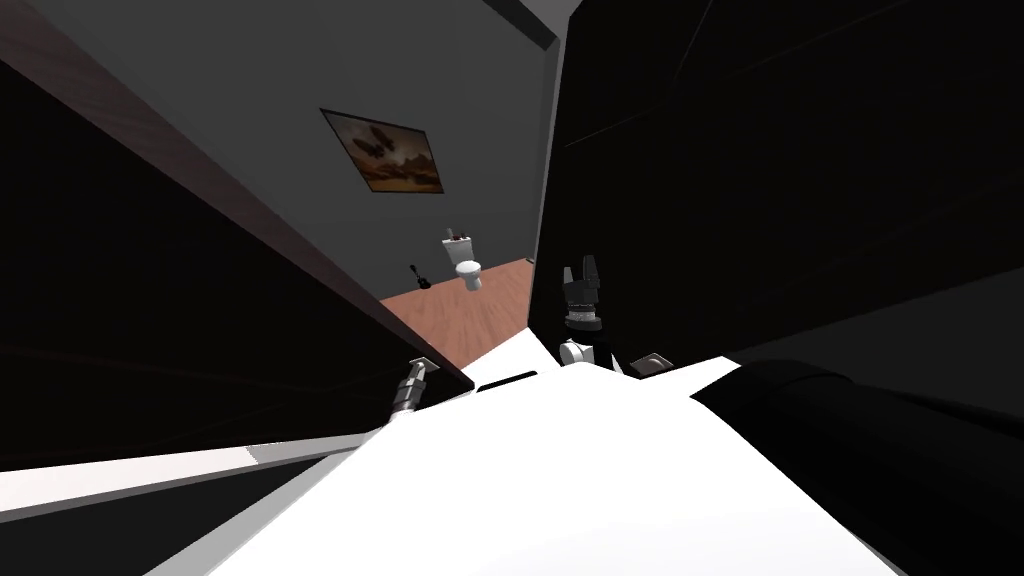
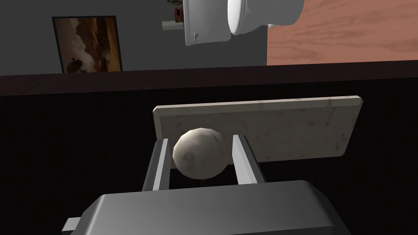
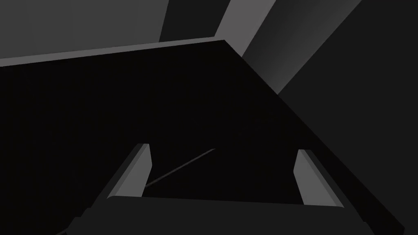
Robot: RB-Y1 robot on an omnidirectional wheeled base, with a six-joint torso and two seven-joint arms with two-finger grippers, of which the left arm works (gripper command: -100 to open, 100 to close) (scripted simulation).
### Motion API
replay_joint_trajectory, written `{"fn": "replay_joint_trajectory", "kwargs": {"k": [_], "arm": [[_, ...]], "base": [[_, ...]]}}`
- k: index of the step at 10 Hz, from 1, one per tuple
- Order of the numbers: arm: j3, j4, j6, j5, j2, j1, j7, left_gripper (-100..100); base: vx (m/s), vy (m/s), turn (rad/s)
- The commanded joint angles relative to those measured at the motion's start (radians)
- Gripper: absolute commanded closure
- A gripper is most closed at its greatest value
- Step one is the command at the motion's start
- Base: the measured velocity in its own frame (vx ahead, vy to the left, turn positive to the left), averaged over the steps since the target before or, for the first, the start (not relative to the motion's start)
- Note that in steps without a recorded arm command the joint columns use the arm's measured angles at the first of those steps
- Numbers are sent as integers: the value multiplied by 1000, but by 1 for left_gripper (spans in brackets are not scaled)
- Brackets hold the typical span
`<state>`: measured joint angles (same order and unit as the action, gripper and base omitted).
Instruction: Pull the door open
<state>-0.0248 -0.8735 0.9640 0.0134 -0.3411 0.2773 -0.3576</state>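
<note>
From the head, the dark door fills the left side. It stands partly open. Its brown edge slants from the far left down to the middle. The left end effector is at the near end of that edge, right up against the door. Through the gap I see a reddish floor, a white toilet and a picture on a grey wall. The right end effector is held up on the other side of the gap, in front of a dark flat surface.

From the left hand, a round pale knob sits between the two fingers. The fingers are narrow and close on both sides of the knob, holding it. The knob sticks straight out from the door toward the end effector. Behind the knob is a pale plate, lying flat on the door. The plate is long and runs crosswise to the fingers. It starts by one finger and goes well past the other. Past the door's brown edge are the toilet, the picture and the floor.

From the right hand, the fingers of the right end effector stand wide apart. They face the dark flat surface.
</note>
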Motion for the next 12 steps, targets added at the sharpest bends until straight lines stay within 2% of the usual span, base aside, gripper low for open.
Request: {"fn": "replay_joint_trajectory", "kwargs": {"k": [1,3,4,6,7,8,12], "arm": [[6,12,33,5,-11,16,-10,100],[14,18,73,12,-28,39,-27,100],[16,19,82,14,-33,45,-31,100],[24,24,118,20,-48,66,-45,100],[25,21,102,20,-40,62,-39,100],[30,32,127,25,-48,70,-48,100],[37,62,182,32,-69,81,-64,100]], "base": [[-189,49,-116],[-206,31,-130],[-164,45,-75],[-173,56,-128],[-94,16,-30],[-165,39,-160],[-218,57,-163]]}}
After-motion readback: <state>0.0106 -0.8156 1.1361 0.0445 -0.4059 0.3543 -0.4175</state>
